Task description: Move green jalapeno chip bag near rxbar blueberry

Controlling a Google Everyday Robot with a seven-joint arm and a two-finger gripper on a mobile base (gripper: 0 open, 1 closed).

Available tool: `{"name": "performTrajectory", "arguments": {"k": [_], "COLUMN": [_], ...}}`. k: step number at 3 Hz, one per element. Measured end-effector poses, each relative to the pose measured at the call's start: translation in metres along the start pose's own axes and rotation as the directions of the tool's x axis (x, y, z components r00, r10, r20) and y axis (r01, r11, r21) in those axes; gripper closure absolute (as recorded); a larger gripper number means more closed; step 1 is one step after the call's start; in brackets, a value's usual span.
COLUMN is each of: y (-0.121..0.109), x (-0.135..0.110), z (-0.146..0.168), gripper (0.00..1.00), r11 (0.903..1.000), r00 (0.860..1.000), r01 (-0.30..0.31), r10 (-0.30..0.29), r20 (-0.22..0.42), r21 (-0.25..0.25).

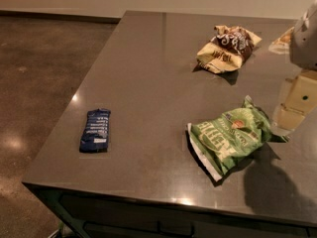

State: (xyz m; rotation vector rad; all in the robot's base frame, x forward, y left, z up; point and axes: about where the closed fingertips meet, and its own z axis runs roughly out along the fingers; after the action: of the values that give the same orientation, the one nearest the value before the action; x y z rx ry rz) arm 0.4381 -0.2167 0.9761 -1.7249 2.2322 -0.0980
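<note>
The green jalapeno chip bag [232, 139] lies flat on the grey table [148, 73], towards the front right, with its white edge pointing to the front left. The rxbar blueberry [95, 130] is a small dark blue wrapper that lies near the table's left edge, well apart from the bag. My gripper [289, 114] comes in from the right edge of the view. It hangs just to the right of the bag's far right end and holds nothing that I can see.
A tan-and-brown chip bag [227, 48] lies at the back of the table. Another pale packet [282, 41] shows partly at the back right, behind the arm. The table's left and front edges drop to a brown floor [39, 83].
</note>
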Motion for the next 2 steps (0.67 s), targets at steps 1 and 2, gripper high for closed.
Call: {"name": "performTrajectory", "arguments": {"k": [1,2], "y": [-0.0013,-0.0068], "x": [0.0005,0.0057], "z": [0.0009,0.0093], "gripper": [0.0,0.0], "r11": [1.0,0.9996], "r00": [1.0,0.998], "r01": [0.005,0.022], "r10": [-0.005,-0.021], "r20": [-0.008,-0.052], "r21": [0.006,0.016]}}
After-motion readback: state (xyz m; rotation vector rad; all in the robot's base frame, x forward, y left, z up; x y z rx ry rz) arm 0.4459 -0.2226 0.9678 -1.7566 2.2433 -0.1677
